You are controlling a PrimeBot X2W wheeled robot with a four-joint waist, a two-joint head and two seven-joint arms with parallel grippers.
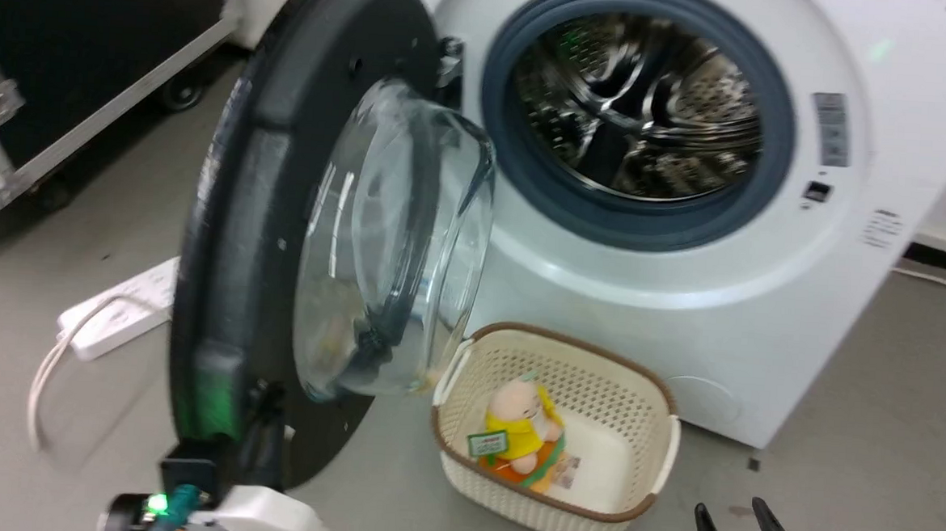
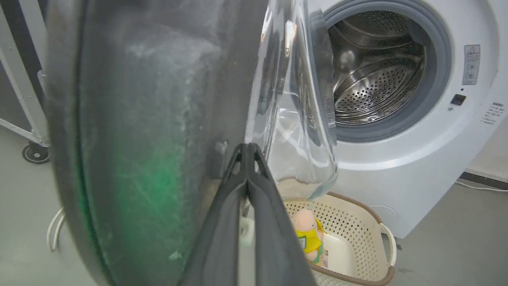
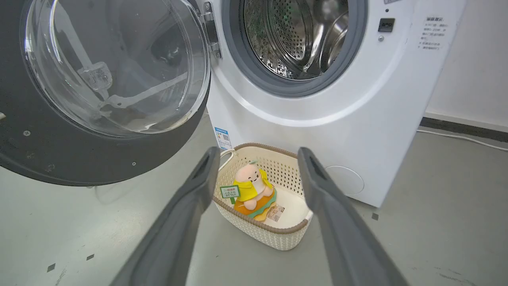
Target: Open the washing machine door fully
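— How many machines and doors are counted?

— One washing machine (image 1: 680,325) is seen, white, with one steel drum (image 1: 643,104) ringed by one grey gasket (image 1: 511,162). One washing machine door (image 1: 264,230) is hung on its hinge at the left of the opening. It is swung well out from the front, and its glass bowl is turned toward the drum.

— And the grippers?

— Two are counted, each with two dark fingers. The left gripper (image 2: 248,147) is closed, finger pressed to finger, with nothing seen between them. Its tips are set at the door's dark inner face, just beside the glass bowl; contact cannot be confirmed. The right gripper (image 3: 258,153) is held with its fingers spread wide and nothing gripped, low at the right and well apart from the door.

— What else is counted?

— One cream basket (image 1: 636,403) is placed on the floor before the machine, just beside the door's lower edge. One plush toy (image 1: 521,430) in yellow is seated in it. One white power strip (image 1: 122,312) with its cable is laid on the floor beyond the door. One blue sticker (image 3: 223,138) and one round cap (image 3: 344,179) are found low on the machine's front.
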